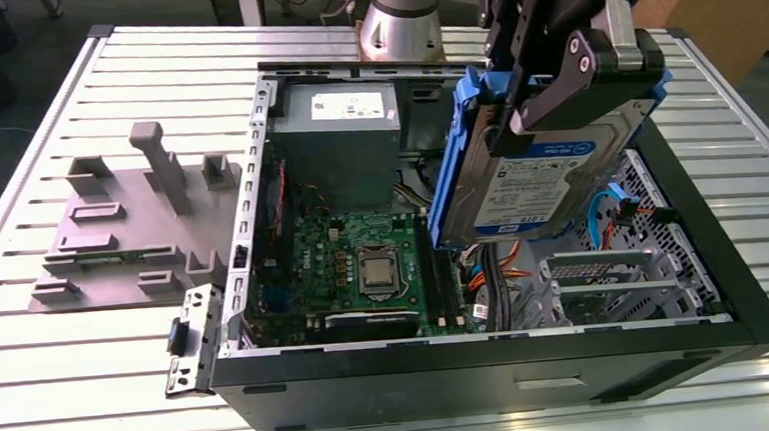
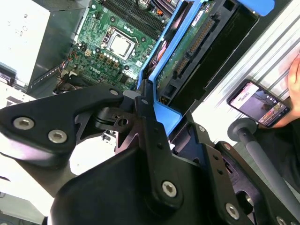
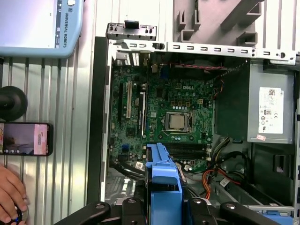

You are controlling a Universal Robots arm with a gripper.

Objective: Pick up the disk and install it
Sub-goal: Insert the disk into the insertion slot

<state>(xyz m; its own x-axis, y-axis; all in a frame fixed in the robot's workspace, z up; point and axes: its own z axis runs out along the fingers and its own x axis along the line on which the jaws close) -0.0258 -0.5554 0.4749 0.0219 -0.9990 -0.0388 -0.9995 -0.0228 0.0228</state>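
Disk (image 1: 543, 191) upright in pincer (image 1: 553, 90) grip above computer case (image 1: 501, 374)

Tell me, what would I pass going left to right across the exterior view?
A grey plastic fixture with upright posts → green motherboard → the disk, held tilted by the gripper → the computer case's black side wall.

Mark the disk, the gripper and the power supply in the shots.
disk (image 1: 539, 188): exterior view, white-and-blue label.
gripper (image 1: 549, 105): exterior view, near finger's tip, clamped on the disk.
power supply (image 1: 340, 148): exterior view, grey side wall.
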